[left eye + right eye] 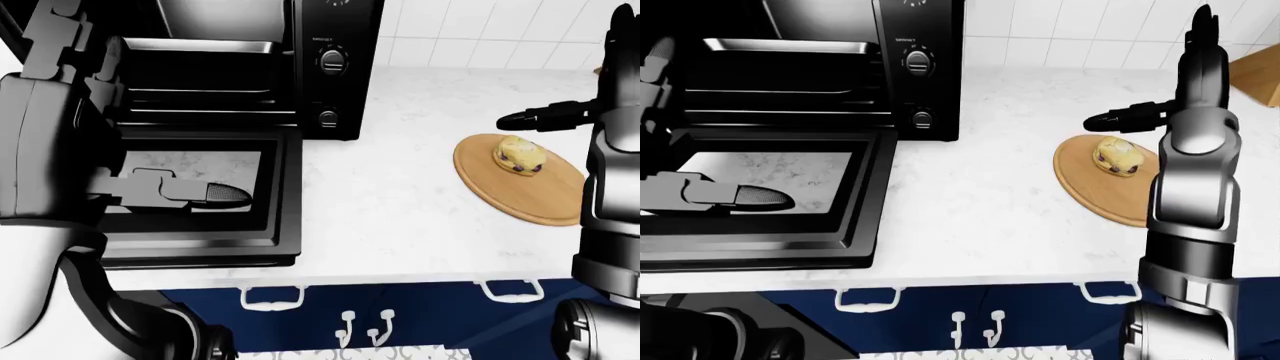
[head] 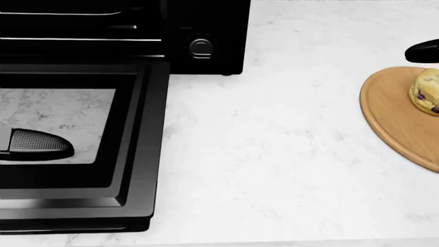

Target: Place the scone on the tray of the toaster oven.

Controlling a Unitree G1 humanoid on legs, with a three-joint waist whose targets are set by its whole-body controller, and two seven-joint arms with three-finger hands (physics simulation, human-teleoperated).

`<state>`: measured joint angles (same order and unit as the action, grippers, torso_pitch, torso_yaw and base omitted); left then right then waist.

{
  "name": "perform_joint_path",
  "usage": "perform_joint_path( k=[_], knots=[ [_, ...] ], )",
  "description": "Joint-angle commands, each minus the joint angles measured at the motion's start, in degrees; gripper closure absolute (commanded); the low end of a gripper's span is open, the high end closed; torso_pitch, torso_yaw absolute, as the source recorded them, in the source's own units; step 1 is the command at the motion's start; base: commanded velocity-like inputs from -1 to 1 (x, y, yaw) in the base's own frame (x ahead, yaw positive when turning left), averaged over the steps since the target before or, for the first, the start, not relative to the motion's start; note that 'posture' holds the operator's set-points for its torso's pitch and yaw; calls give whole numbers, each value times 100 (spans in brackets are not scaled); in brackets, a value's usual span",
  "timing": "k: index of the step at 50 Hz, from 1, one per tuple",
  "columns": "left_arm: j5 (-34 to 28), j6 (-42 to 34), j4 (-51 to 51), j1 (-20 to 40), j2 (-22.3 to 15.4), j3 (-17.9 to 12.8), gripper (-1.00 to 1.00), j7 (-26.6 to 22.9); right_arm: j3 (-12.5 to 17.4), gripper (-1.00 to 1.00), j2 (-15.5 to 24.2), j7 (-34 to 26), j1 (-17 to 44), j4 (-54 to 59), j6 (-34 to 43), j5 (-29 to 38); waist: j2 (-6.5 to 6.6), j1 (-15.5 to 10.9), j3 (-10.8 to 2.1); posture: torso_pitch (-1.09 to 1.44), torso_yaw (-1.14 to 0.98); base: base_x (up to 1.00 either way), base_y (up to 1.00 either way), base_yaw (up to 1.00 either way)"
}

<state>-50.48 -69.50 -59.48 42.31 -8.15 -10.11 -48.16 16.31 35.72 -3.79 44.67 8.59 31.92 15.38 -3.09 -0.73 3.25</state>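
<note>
The scone (image 1: 520, 154) is yellow with dark berries and lies on a round wooden board (image 1: 510, 195) at the right of the counter. To the left stands the black toaster oven (image 1: 335, 82), its glass door (image 1: 285, 187) folded down flat. Wire racks (image 1: 200, 112) show in the open cavity. My right hand (image 1: 1108, 118) hovers just above the scone without touching it, open, one finger pointing left. My left hand (image 1: 225, 196) is also open, held over the door's glass with a textured fingertip (image 2: 41, 144) stretched out. Neither hand holds anything.
The white marble counter (image 2: 274, 154) spreads between the oven and the board. Oven knobs (image 1: 330, 60) sit on its right panel. A tiled wall (image 1: 1060, 30) runs behind, with a wooden block (image 1: 1260, 75) at the far right. Blue drawers with white handles (image 1: 270, 296) lie below the counter edge.
</note>
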Motion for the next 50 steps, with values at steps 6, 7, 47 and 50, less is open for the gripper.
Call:
perform_joint_path(
  k=[6, 7, 47, 50],
  knots=[
    [224, -5, -52, 147, -176, 73, -100, 222, 126, -100, 123, 158, 141, 108, -231, 145, -4, -15, -146, 0, 0, 0, 0, 0],
    [261, -7, -52, 138, -177, 92, -100, 259, 118, -100, 138, 179, 135, 217, -206, 164, 0, -18, -146, 0, 0, 0, 0, 0],
    [136, 164, -52, 63, -87, -57, -100, 76, -91, -100, 104, 699, 26, 2795, -1503, 35, -41, -25, -158, 0, 0, 0, 0, 0],
    [189, 151, -52, 51, -113, -37, -100, 131, -127, -100, 79, 724, 92, 2986, -1619, 24, -43, -20, -160, 0, 0, 0, 0, 0]
  ],
)
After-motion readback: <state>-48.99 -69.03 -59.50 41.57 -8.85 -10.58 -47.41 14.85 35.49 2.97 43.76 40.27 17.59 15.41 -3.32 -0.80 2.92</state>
